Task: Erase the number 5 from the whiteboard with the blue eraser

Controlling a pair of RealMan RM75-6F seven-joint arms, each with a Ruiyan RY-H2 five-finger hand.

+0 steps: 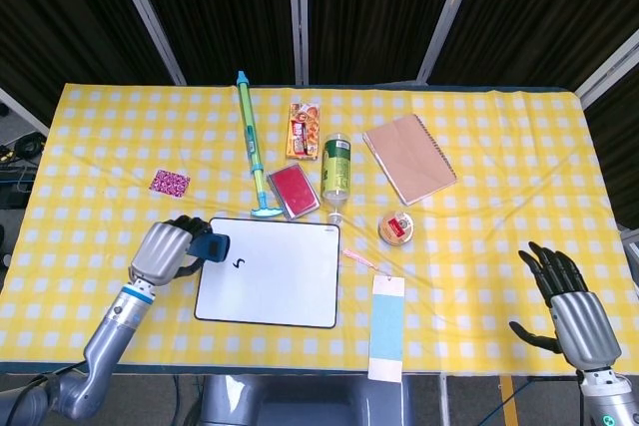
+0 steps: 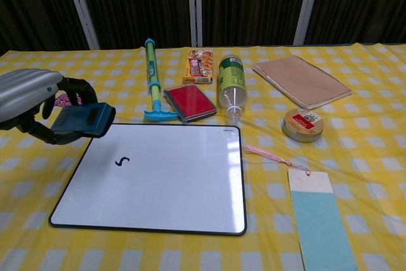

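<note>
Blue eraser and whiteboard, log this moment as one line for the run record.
left hand: holds blue eraser above whiteboard upper-left corner | 5: unerased | right hand: open, idle

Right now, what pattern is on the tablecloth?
Yellow and white checks; the tablecloth shows best in the head view.

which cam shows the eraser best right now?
Chest view: the blue eraser is large and side-on, held by the left robot hand at the whiteboard's upper-left corner. Head view shows it small, partly hidden by the fingers, at the board's left edge.
</note>
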